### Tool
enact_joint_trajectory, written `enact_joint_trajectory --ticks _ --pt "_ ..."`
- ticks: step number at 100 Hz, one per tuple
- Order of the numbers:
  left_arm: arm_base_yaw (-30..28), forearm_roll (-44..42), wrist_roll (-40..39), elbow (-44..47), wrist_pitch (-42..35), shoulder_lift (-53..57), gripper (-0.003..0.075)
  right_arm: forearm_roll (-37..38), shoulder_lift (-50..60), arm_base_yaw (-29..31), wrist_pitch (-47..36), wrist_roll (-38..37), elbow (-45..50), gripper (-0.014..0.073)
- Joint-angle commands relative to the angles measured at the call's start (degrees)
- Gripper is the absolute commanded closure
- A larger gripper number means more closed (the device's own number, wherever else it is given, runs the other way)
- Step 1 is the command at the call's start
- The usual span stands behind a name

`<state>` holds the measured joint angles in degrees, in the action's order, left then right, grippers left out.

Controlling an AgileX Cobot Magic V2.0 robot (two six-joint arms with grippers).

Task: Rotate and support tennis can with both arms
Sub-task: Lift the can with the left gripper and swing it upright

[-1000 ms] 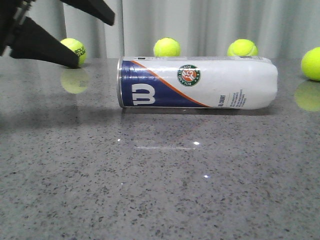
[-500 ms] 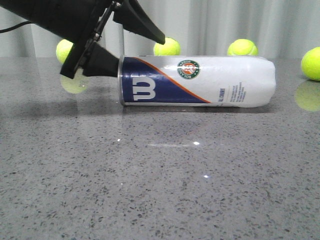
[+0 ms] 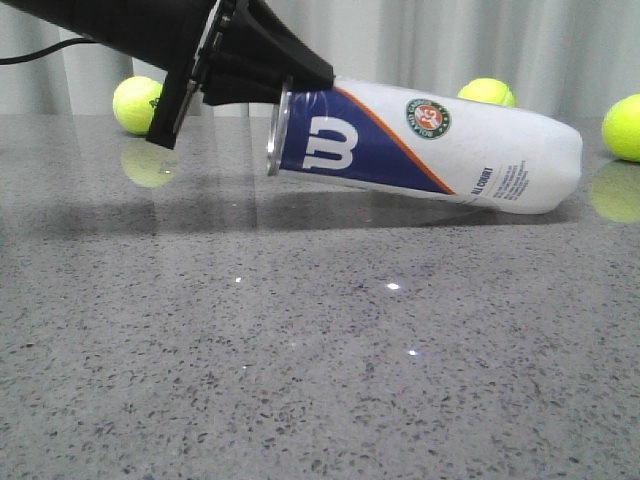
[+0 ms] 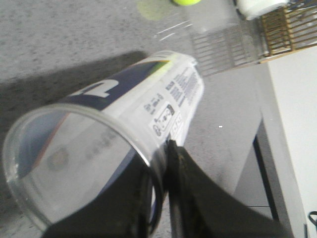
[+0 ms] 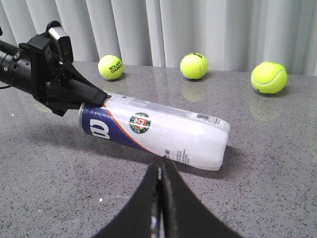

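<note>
The tennis can (image 3: 440, 150) is white with a navy "W" end and a round logo. It lies tilted: the navy end is lifted off the table and the white end rests on it. My left gripper (image 3: 285, 88) is shut on the can's rim at the navy end, one finger inside and one outside, as the left wrist view (image 4: 166, 148) shows with the can (image 4: 124, 114). My right gripper (image 5: 162, 161) is shut and empty, close to the near side of the can (image 5: 158, 131), and does not show in the front view.
Four tennis balls stand behind the can on the grey stone table: left (image 3: 138, 103), two in the middle (image 3: 486, 92), right (image 3: 625, 127). A curtain hangs behind. A wooden rack (image 4: 290, 25) stands beyond the table edge.
My left gripper came in from the left, shut on the can's navy-end rim and raised it. The can now tilts and has shifted right.
</note>
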<state>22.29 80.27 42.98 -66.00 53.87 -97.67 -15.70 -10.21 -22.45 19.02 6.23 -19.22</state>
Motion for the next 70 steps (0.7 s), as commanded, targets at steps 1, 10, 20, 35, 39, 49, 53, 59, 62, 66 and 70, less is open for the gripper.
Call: enact_joint_trajectory --ticks 1,10,20,35,39,49,53,59,62,66,70 --pt "0.53 5.33 3.50 -1.84 2.75 2.19 0.0729 0.34 -0.70 -0.05 -4.29 0.42 -1.41 0.0652" --pt "0.53 7.58 5.41 -1.84 4.16 2.80 0.0738 0.34 -0.70 -0.05 -4.29 0.42 -1.41 0.0652" --pt "0.53 8.75 5.96 -1.84 3.75 4.82 0.0739 0.34 -0.70 -0.05 -4.29 0.42 -1.41 0.0652" --pt "0.53 7.68 9.22 -1.84 0.76 11.38 0.0739 0.34 -0.70 -0.05 -4.29 0.42 -1.41 0.0652" --pt "0.53 6.17 9.43 -2.00 -0.41 13.23 0.0739 0.34 -0.70 -0.05 -4.29 0.42 -1.41 0.0652" --pt "0.53 -2.13 9.15 -3.62 -3.03 18.68 0.0739 0.34 -0.70 -0.05 -4.29 0.42 -1.41 0.0652" --pt "0.53 -6.52 8.10 -4.79 -3.49 20.29 0.0739 0.34 -0.70 -0.05 -4.29 0.42 -1.41 0.0652" --pt "0.53 -13.21 3.85 -7.08 -3.65 22.70 0.0739 0.34 -0.70 -0.05 -4.29 0.42 -1.41 0.0652" --pt "0.53 -17.89 1.66 -8.26 -3.44 23.61 0.0739 0.34 -0.70 -0.05 -4.29 0.42 -1.41 0.0652" --pt "0.53 -22.92 -1.71 -10.21 -2.73 24.73 0.0739 0.34 -0.70 -0.05 -4.29 0.42 -1.41 0.0652" --pt "0.53 -29.01 -5.05 -11.99 -1.26 25.40 0.0739 0.34 -0.70 -0.05 -4.29 0.42 -1.41 0.0652"
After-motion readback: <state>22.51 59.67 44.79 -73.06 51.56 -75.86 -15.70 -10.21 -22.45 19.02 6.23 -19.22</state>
